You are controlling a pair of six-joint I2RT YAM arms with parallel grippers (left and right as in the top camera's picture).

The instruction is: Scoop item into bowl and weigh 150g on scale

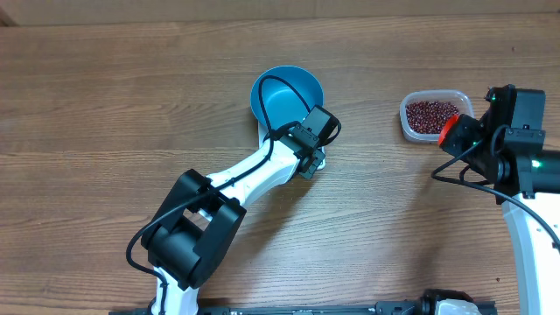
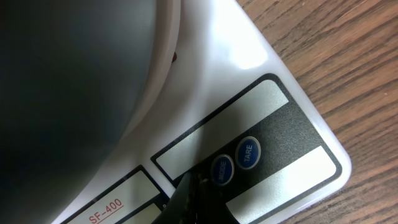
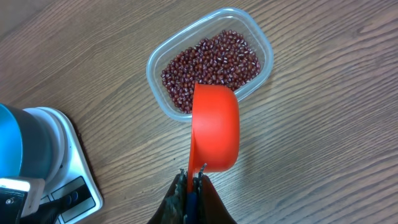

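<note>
- Pointing at the buttons of the scale [image 2: 273,81], the left gripper [image 2: 196,200], shut and empty, looks set to zero it, with the blue bowl [image 1: 302,87] sitting on top.
- Further right, the beans [image 3: 211,62] fill a clear tub [image 3: 266,50].
- The right gripper [image 3: 193,179] clamps an orange scoop [image 3: 214,127] over the tub's near rim, ready to scoop.

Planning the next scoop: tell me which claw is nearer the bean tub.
Right. The right claw, holding a scoop, is at the edge of the tub; the left claw is far away, at the scale.
</note>
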